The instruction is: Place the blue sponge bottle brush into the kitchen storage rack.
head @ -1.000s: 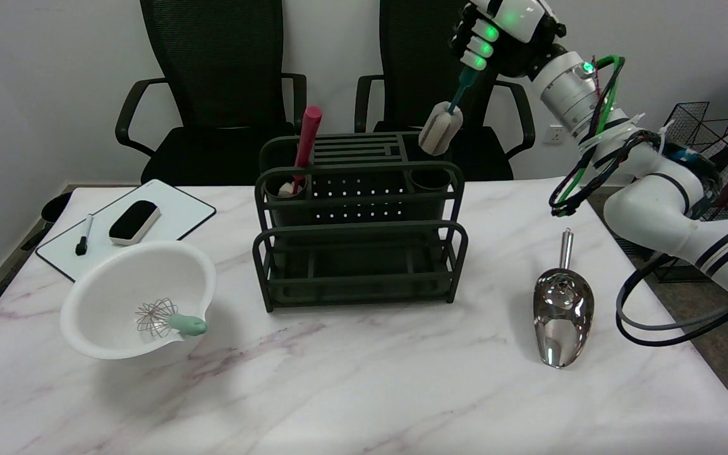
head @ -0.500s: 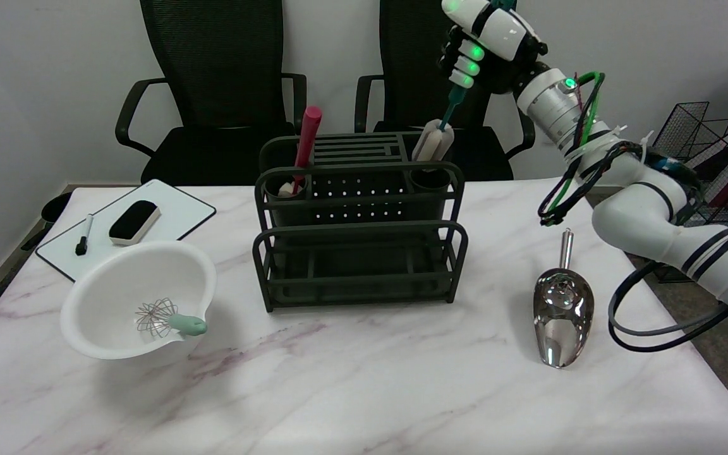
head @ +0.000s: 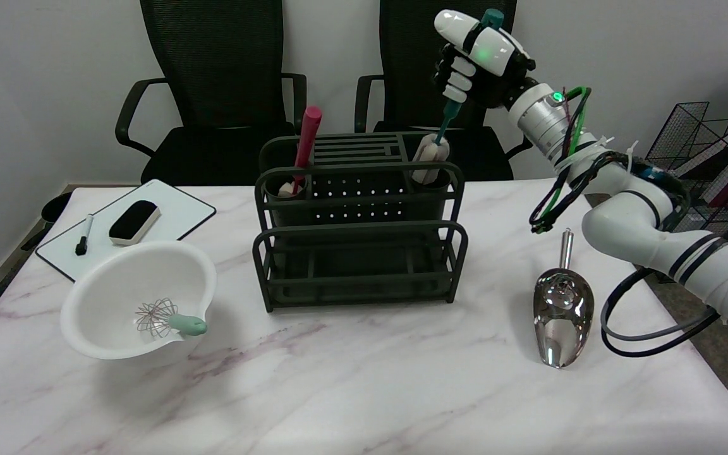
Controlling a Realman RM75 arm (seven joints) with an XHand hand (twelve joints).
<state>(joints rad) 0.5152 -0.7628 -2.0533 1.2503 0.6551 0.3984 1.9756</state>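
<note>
A teal-handled bottle brush with a pale sponge head (head: 432,156) is being held by the black-and-white right hand (head: 474,63), its sponge end being dipped into the right cup of the dark green slatted storage rack (head: 359,221) on the marble-patterned counter (head: 364,379).

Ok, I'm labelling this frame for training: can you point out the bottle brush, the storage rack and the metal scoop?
bottle brush (head: 430,157), head view, on its pale sponge head
storage rack (head: 360,235), head view, on its front upper rail
metal scoop (head: 562,316), head view, on its shiny bowl
</note>
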